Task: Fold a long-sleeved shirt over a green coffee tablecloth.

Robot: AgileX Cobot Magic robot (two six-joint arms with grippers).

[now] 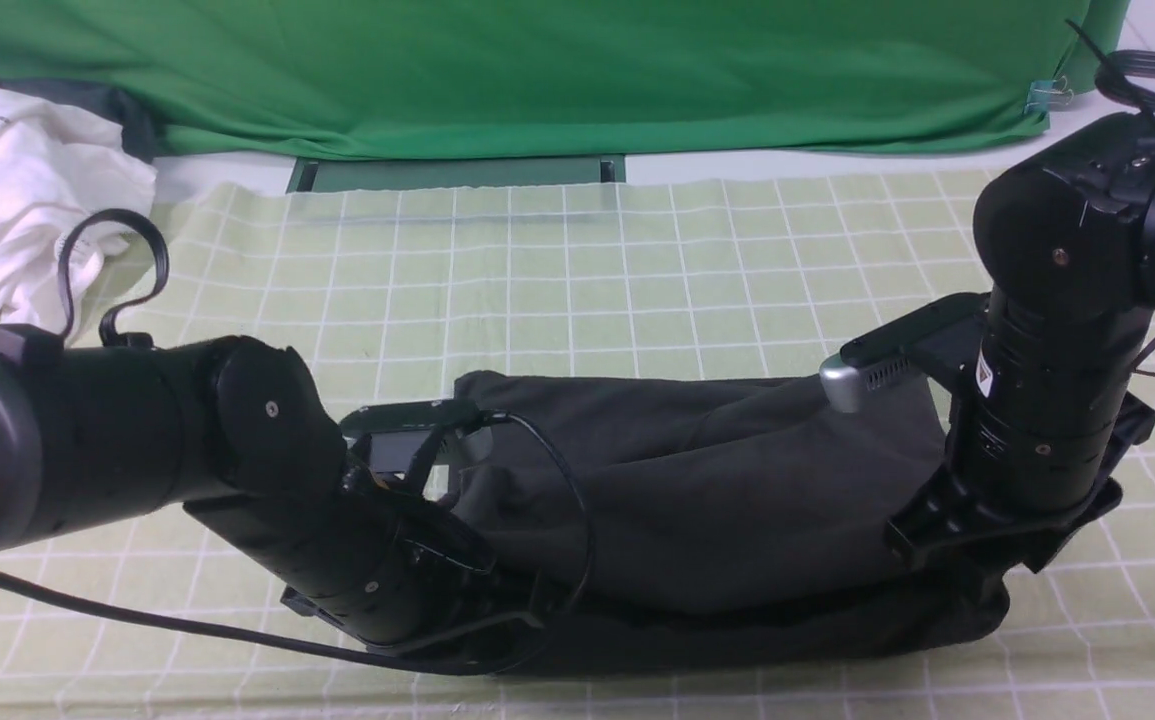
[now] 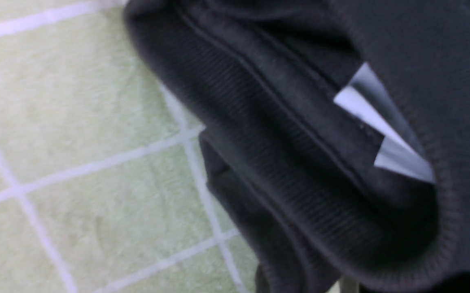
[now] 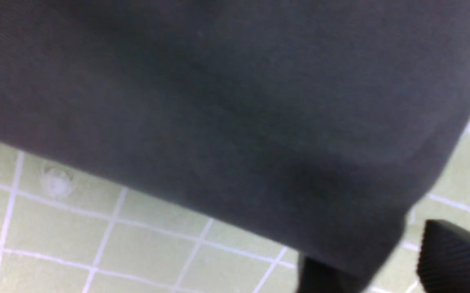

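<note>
Release looks to be the step in hand: the long-sleeved shirt (image 1: 697,480) lies doubled into a long dark band across the near part of the green coffee tablecloth (image 1: 637,280), with an arm at each end. The right pincer (image 3: 385,270) stands wide at the shirt's right end. One of its fingers (image 3: 454,260) is clear of the cloth and the other sits at the edge of the corner, so nothing seems held there. The left pincer (image 1: 482,600) is lost against the black fabric at the left end, by the ribbed collar (image 2: 300,195) and its white neck label (image 2: 381,130); whether it is wide or narrow cannot be told. To do this well, each pincer should probably let go fully and rise straight up before drawing away, since a finger caught under a hem would drag the fold open. The upper layer sits loose and rumpled and may want smoothing. The left arm's cable (image 1: 585,510) loops over the shirt and could snag it. A white garment (image 1: 17,180) lies at the far left and a deep-green sheet (image 1: 537,70) drapes behind, both well apart from the work.
</note>
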